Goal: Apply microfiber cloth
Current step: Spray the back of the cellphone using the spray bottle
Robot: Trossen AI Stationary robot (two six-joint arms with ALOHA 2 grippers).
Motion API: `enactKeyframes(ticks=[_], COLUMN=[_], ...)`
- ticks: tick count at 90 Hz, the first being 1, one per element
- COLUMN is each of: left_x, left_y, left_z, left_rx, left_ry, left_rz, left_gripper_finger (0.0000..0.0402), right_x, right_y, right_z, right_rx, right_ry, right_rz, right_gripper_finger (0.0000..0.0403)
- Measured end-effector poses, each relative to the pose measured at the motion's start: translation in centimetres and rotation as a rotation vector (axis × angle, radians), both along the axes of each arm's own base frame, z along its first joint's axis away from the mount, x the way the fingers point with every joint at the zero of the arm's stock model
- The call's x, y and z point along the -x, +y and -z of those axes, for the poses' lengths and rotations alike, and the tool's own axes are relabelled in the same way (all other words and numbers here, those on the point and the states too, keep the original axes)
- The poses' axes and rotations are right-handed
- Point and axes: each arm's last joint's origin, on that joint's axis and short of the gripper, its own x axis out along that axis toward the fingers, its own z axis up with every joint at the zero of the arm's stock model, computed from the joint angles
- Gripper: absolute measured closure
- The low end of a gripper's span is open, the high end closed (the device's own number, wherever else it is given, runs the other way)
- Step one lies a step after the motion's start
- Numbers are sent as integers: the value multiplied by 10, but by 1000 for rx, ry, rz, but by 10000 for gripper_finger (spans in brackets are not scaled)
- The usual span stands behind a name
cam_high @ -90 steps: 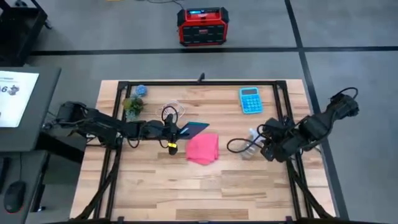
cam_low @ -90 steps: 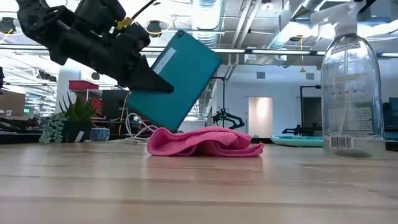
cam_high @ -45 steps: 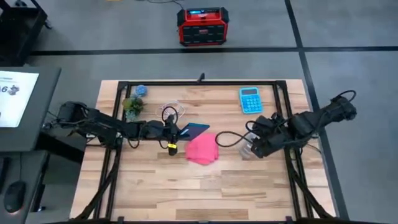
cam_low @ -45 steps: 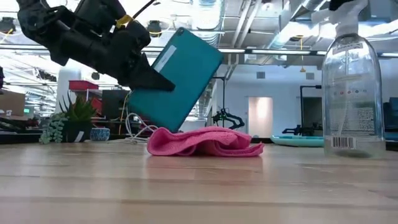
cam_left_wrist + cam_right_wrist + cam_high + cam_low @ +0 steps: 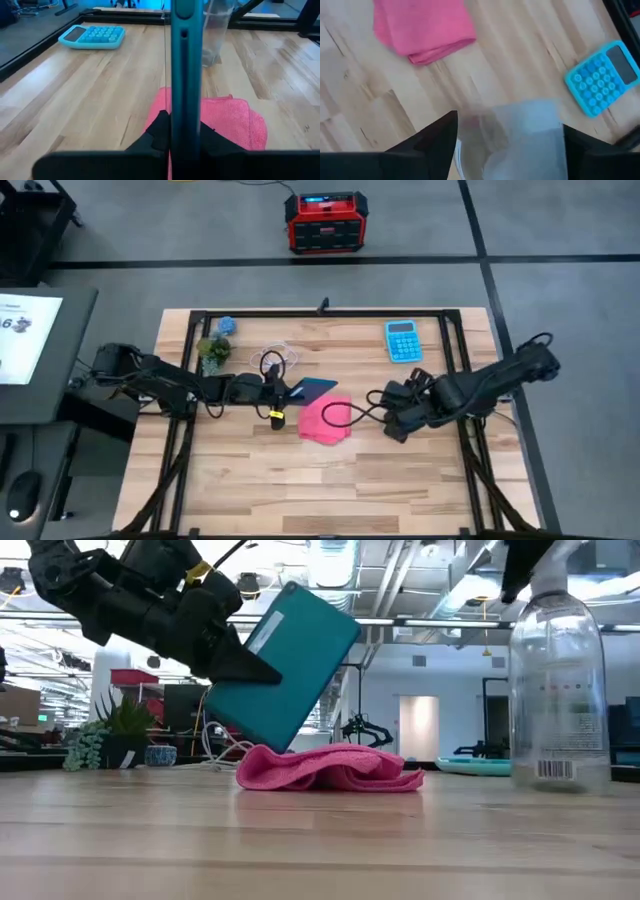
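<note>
Between the two grippers, the microfiber cloth (image 5: 327, 421) is lying crumpled on the wooden table (image 5: 250, 480), just past the tip of the left gripper (image 5: 287, 391) and nothing is gripping it. Left gripper is clenching a teal-backed tablet (image 5: 283, 667) by its side edge, holding it tilted off the table above the cloth's near side; in the left wrist view the tablet (image 5: 185, 75) is showing edge-on between the dark fingers (image 5: 159, 134) with the pink cloth (image 5: 225, 125) lying beyond it. Right gripper (image 5: 400, 412) is sitting on the cloth's other side, close to it but apart, and seems to be gripping a clear spray bottle (image 5: 558, 690) standing upright on the table; in the right wrist view the bottle (image 5: 517, 137) is filling the gap between the fingers (image 5: 427, 137), though contact is blurred. Blue calculator (image 5: 403, 340) is lying well beyond the right gripper, toward the table's far edge. Small potted plant (image 5: 213, 351) is standing beside the left arm, away from the cloth.
</note>
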Motion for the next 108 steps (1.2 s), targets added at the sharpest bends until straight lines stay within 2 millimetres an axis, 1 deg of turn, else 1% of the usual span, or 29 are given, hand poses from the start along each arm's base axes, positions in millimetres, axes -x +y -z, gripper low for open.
enactKeyframes(ticks=[9, 20, 28, 33, 42, 51, 59, 65, 75, 83, 94, 99, 108], left_x=[0, 0, 0, 0, 0, 0, 0, -1, -2, -3, -8, -11, -15], left_y=[0, 0, 0, 0, 0, 0, -1, -2, -6, -8, -8, -8, -8], left_z=[0, 0, 0, 0, 0, 0, -2, -4, -7, -8, -10, -8, 3], left_rx=[7, 8, 9, 11, 13, 19, 18, 18, 1, -23, -48, -55, -53], left_ry=[0, 0, 0, 0, 0, -4, -21, -43, -71, -90, -173, -199, -161], left_rz=[-2, -2, -3, -3, -3, -5, -3, 2, 24, 37, 24, 19, 26], left_gripper_finger=[392, 392, 392, 392, 392, 392, 392, 392, 392, 392, 392, 392, 392], right_x=[0, 0, 2, 1, 0, -1, -2, -3, -10, -17, -24, -26, -29], right_y=[1, 2, 3, 3, 4, 3, 4, 7, 19, 30, 45, 49, 53], right_z=[1, 0, -2, -6, -15, -28, -41, -46, -41, -32, -24, -23, -24], right_rx=[-4, -13, -31, -42, -62, -105, -184, -271, -367, -404, -428, -431, -426], right_ry=[3, -6, -6, -17, -53, -112, -178, -200, -167, -114, -56, -35, -5], right_rz=[-2, 18, 15, 13, 22, 86, 179, 246, 265, 285, 298, 304, 333], right_gripper_finger=[227, 283, 325, 342, 342, 343, 346, 350, 358, 359, 359, 359, 359])
